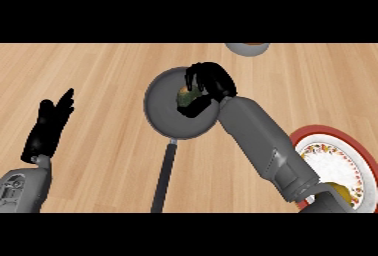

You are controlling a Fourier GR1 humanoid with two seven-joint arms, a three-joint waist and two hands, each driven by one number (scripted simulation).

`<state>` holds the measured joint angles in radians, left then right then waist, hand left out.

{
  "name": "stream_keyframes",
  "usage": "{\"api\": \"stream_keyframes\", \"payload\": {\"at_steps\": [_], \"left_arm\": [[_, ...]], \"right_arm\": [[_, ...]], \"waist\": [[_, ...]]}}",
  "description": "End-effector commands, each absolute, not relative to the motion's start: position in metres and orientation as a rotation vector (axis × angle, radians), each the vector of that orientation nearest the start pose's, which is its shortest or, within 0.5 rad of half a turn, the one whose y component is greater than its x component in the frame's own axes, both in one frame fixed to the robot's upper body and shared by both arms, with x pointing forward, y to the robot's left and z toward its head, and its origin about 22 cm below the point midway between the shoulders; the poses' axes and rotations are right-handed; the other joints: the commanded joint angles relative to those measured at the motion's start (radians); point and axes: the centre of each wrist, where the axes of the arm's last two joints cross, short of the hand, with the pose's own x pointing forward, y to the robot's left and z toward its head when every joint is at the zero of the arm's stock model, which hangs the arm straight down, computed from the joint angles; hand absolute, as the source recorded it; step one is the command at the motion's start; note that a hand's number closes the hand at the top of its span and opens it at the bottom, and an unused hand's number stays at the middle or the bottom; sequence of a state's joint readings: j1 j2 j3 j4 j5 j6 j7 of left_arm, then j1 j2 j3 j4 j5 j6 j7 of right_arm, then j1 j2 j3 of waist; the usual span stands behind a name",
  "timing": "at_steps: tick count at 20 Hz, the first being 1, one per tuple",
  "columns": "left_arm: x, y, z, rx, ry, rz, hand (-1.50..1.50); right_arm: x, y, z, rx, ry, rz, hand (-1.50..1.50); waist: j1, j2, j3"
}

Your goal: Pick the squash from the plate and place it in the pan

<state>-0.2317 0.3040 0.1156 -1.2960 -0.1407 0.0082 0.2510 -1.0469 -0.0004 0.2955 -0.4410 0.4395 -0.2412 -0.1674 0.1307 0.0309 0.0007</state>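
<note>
While curled round the mottled green squash (185,96), the right robot hand (209,84) hangs over the round grey pan (159,107). Left robot hand (48,131) rests open above the woodgrain bench (96,70), and the red-rimmed plate (336,157) sits right.

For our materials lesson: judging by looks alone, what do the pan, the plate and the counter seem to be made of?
Pan: probably metal, matte dark grey, with a black handle. Plate: likely glazed ceramic, white with a red rim and a patterned band. Counter: light wood or wood-look laminate, showing plank grain lines.
</note>
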Motion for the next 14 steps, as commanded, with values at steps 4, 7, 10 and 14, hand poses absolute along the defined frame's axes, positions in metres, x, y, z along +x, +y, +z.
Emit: {"api": "stream_keyframes", "payload": {"at_steps": [4, 7, 10, 14], "left_arm": [[0.314, 0.297, 0.032, 0.404, -1.289, -0.240, 0.00], [0.317, 0.294, 0.034, 0.391, -1.295, -0.236, 0.00], [0.319, 0.286, 0.030, 0.377, -1.296, -0.263, 0.00], [0.319, 0.295, 0.029, 0.380, -1.300, -0.249, 0.00]], "right_arm": [[0.414, -0.078, 0.032, -0.246, -1.599, 0.908, -1.50], [0.411, -0.078, 0.027, -0.212, -1.587, 0.903, -1.50], [0.410, -0.077, 0.027, -0.211, -1.599, 0.882, -1.50], [0.412, -0.074, 0.034, -0.150, -1.657, 0.779, -1.50]], "waist": [[0.043, 0.015, 0.001], [0.062, 0.017, 0.001], [0.077, 0.022, 0.001], [0.076, 0.021, 0.001]]}}
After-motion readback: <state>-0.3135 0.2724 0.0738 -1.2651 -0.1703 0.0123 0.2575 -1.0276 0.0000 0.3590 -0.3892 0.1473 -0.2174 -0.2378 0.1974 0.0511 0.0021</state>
